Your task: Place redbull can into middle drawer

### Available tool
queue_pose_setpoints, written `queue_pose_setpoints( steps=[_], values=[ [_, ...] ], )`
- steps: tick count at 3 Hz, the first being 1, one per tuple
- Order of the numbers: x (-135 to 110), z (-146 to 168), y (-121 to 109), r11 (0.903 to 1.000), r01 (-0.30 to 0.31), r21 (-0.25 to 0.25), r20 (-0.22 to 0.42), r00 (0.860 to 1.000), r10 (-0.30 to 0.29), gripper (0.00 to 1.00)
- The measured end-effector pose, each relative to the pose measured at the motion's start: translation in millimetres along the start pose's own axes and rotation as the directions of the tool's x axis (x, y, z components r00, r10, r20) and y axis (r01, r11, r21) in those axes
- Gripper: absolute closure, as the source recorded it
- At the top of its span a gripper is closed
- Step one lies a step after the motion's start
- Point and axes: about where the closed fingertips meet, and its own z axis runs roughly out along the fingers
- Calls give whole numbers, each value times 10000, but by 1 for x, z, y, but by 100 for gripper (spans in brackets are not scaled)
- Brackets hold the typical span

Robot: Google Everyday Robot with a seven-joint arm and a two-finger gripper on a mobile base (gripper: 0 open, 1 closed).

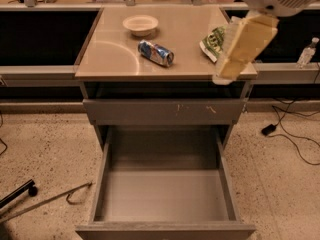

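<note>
Nearest me: the middle drawer (165,196) is pulled fully out below the bench's front edge. It's open so the can can be dropped straight in. Floor of it is bare as far as I see, nothing inside.

Above it, the top drawer front (165,111) with white scratch marks is shut, so it doesn't overhang the open box.

On the bench top (110,59): the redbull can (156,53) lies on its side near the middle, a bit toward the front edge, long axis slanted to that edge. It can roll, so I'd grip across the body. Not picked yet.

The gripper (230,66) hangs over the front right corner, apart from the can, tilted down and left. I cannot tell if the claw is apart or together, and it holds nothing I can see. I judge this is the approach step.

Behind the gripper, near the right edge, a green and white snack bag (214,40), partly hidden. Toward the back edge, a cream bowl (140,24), probably empty.

Count: one can, one bag, one bowl, two drawers, one gripper.
</note>
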Motion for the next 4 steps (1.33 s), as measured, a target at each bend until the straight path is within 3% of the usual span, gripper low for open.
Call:
queue_pose_setpoints(
  steps=[1,2,3,4],
  values=[
    [-7,56,-30,9994,349,-17,770,9964,-347,0],
    [-8,58,-32,9993,365,25,814,9960,-366,0],
    [-5,76,-52,9994,-339,98,823,9961,329,0],
    [5,105,-79,9858,-1664,242,864,9827,1638,0]
  ],
)
